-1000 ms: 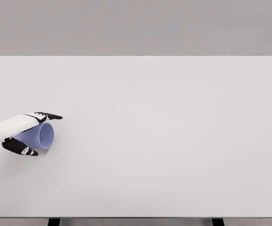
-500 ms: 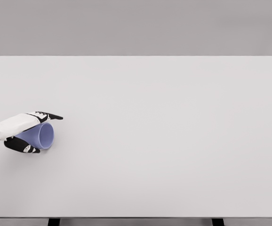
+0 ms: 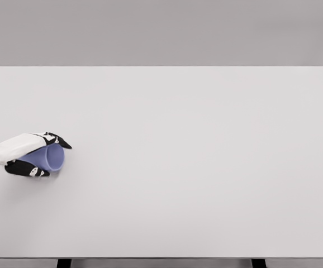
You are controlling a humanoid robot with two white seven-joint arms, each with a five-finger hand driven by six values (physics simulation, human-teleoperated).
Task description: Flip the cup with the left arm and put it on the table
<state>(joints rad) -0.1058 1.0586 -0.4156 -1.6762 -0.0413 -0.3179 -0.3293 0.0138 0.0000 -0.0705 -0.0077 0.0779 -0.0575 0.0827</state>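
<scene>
My left hand [image 3: 34, 156] is wrapped round the cup [image 3: 50, 158] at the table's [image 3: 195, 167] left edge, fingers above, thumb below; cup lies on its side, long axis left-right, mouth facing right, away from my wrist; flip means rolling mouth up.

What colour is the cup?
Light blue-violet cup, seen in the head view.

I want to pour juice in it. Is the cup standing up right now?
No, the light purple cup lies on its side in the left hand, with its open mouth pointing right across the white table.
</scene>
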